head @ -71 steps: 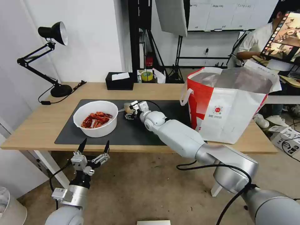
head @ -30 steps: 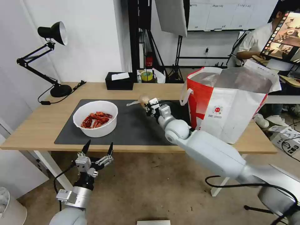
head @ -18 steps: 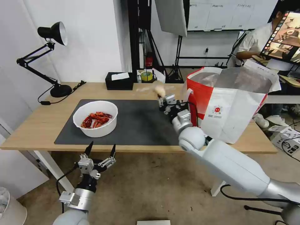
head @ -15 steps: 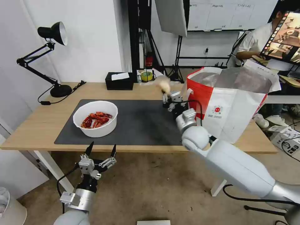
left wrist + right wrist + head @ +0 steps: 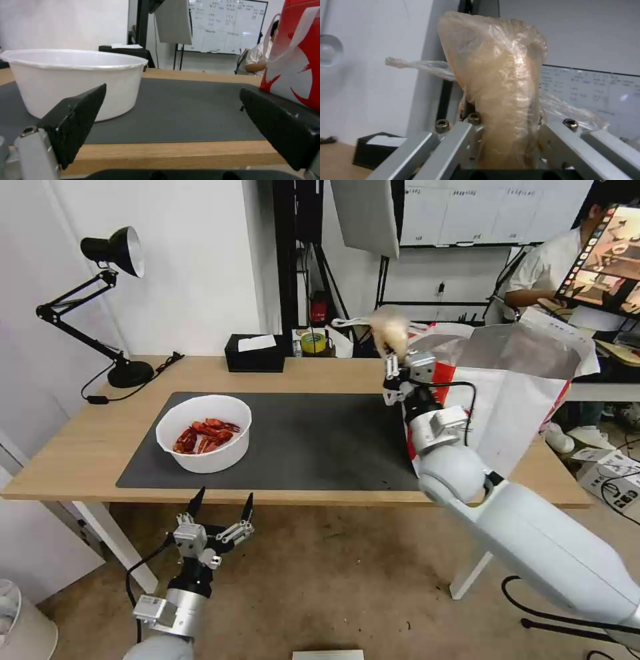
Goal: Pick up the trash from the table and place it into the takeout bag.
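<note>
Small clear bag with beige lump (image 5: 390, 332) is clamped in the right gripper (image 5: 396, 360), held high above the counter (image 5: 80, 447) at the near rim of the takeout bag (image 5: 527, 400), whose small round logo cannot be read. White bowl of crayfish shells (image 5: 204, 432) sits on the grey mat (image 5: 313, 447). The left gripper (image 5: 220, 513) hovers in front of the counter's front edge, fingers apart.

Right arm: extended toward upper centre of frame, right gripper (image 5: 393, 359) raised, fingers clamped. Left gripper (image 5: 222, 508): lower left, upright, fingers spread.
</note>
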Controlling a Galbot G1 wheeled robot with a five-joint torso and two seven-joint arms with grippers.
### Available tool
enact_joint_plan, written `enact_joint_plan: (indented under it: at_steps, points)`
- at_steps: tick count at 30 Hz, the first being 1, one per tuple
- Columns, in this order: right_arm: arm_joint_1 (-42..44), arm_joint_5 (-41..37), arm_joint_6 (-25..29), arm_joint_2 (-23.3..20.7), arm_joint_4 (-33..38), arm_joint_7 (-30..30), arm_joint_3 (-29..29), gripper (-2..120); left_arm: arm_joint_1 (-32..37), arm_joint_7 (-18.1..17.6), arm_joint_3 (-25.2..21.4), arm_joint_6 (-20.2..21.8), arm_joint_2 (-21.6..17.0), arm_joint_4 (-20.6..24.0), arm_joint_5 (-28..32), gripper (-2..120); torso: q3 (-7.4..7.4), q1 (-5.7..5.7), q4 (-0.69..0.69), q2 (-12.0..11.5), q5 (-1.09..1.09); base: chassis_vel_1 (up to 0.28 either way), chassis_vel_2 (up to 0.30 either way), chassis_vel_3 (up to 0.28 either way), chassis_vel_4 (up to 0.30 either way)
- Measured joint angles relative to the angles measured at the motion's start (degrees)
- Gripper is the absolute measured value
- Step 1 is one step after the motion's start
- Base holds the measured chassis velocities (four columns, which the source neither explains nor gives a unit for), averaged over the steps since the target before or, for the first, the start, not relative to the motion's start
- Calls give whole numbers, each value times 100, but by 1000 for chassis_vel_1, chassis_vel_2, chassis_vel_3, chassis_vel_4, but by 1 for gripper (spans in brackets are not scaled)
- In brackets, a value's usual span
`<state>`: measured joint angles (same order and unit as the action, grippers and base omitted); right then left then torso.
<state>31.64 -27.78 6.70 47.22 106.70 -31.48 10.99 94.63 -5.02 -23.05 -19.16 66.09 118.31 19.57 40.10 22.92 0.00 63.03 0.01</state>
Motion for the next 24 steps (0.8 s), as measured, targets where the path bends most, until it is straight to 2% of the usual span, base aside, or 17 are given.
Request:
enact_joint_plan:
  at_steps: [6, 13, 24]
  points:
    - [155, 116, -282, -177, 47, -501, -573, 7, -29, 0, 60, 1, 13, 0, -19, 100, 0, 0, 0, 0, 0, 0, 0, 0, 0]
    - [259, 107, -691, -313, 23, -1099, -960, 7, -55, 0, 146, 1, 27, -32, -50, 100, 0, 0, 0, 0, 0, 0, 0, 0, 0]
    - [150, -314, -1153, -381, -74, -1479, -1057, 7, -119, 0, 218, 2, 9, -66, -51, 100, 0, 0, 0, 0, -1, 0, 0, 0, 0]
